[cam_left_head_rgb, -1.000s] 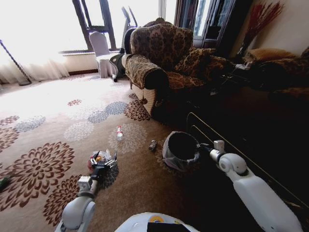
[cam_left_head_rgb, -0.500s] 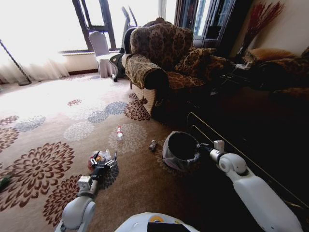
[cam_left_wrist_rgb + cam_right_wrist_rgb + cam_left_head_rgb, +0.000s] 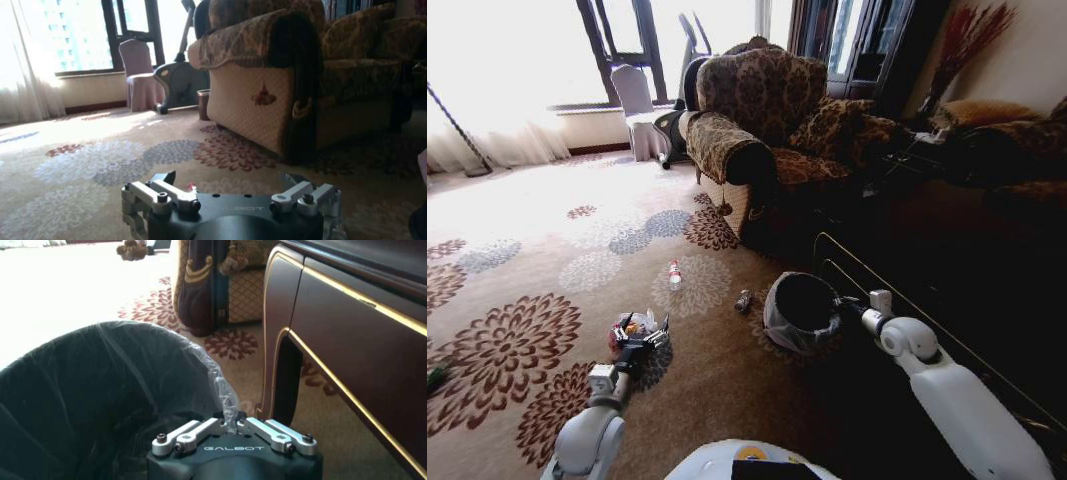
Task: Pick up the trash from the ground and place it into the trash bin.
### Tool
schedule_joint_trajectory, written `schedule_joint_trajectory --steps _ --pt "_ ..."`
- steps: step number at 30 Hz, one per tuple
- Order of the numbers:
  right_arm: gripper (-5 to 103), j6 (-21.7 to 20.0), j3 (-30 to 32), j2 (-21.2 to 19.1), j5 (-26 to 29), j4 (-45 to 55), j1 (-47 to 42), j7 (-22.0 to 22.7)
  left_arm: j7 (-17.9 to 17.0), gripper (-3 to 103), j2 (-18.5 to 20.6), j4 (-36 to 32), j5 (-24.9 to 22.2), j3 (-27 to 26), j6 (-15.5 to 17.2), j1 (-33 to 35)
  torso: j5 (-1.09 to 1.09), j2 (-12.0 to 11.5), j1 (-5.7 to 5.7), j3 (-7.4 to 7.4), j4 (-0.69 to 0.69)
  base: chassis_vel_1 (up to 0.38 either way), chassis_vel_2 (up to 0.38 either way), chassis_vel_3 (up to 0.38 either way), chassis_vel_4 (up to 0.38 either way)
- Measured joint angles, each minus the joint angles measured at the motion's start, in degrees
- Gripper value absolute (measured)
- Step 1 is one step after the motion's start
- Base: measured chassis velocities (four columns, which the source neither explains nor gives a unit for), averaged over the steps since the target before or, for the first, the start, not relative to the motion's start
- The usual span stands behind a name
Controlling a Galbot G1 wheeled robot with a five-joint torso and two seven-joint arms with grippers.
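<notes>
Currently, the left hand [image 3: 639,338] hovers well above the patterned floral carpet [image 3: 517,340], above and short of the small heap of litter (crumpled red-pink wrapper with pale and green bits) [image 3: 630,327]. In the left wrist view the left hand's fingers [image 3: 175,192] stand spread, with a small red scrap [image 3: 191,186] showing just beside one of them; nothing is gripped.

The right hand [image 3: 842,305] is at the right rim of the small round trash bin with a clear liner and dark wall [image 3: 801,312]. In the right wrist view its fingers [image 3: 200,431] are pressed together on the clear edge of the plastic liner [image 3: 223,400], holding the bin beside the dark wooden cabinet [image 3: 347,330].

Further litter lies apart on the carpet: a small brown bottle-like item [image 3: 743,300] near the bin, and a small clear bottle with a red label farther out.

Step in hand, as a judgement: holding the bin with the right hand to move it. The next move calls for shifting the bin with the right hand.
</notes>
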Motion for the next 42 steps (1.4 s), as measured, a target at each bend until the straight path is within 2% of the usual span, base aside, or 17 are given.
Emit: schedule_joint_trajectory --steps 29,31,34,35,36,42 --pt "0 0.3 0.4 0.2 -0.2 0.8 -0.7 0.0 0.0 100 0.1 0.0 0.0 0.1 0.0 0.0 -0.01 0.0 0.00 0.00 0.03 0.000 0.000 0.000 0.000" --pt "0 1.6 1.8 1.0 -1.1 3.9 -3.3 0.0 -0.2 100 1.1 0.0 -0.4 0.7 0.3 -0.5 0.00 0.0 0.00 0.00 0.02 0.000 0.000 0.000 0.000" --pt "0 4.9 5.4 3.0 -3.3 11.6 -9.4 0.0 -1.4 100 8.6 -0.7 -3.3 5.5 2.8 -4.0 -0.01 0.0 0.00 -0.01 -0.02 0.000 0.000 0.000 0.000" --pt "0 4.9 5.4 3.0 -3.3 11.6 -9.4 0.0 -1.4 100 8.6 -0.7 -3.3 5.5 2.8 -4.0 -0.01 0.0 0.00 -0.01 -0.02 0.000 0.000 0.000 0.000" --pt "0 6.0 6.6 3.8 -4.1 14.4 -11.6 -0.1 -1.6 100 10.6 -0.9 -4.6 6.7 3.0 -4.8 -0.01 0.0 0.00 -0.01 -0.07 0.000 0.000 0.000 0.000" --pt "0 6.8 7.6 4.0 -2.9 16.8 -13.6 0.0 -1.3 100 11.4 -0.9 -5.9 7.3 2.7 -4.9 0.01 0.0 0.00 -0.01 0.02 0.000 0.000 0.000 0.000"
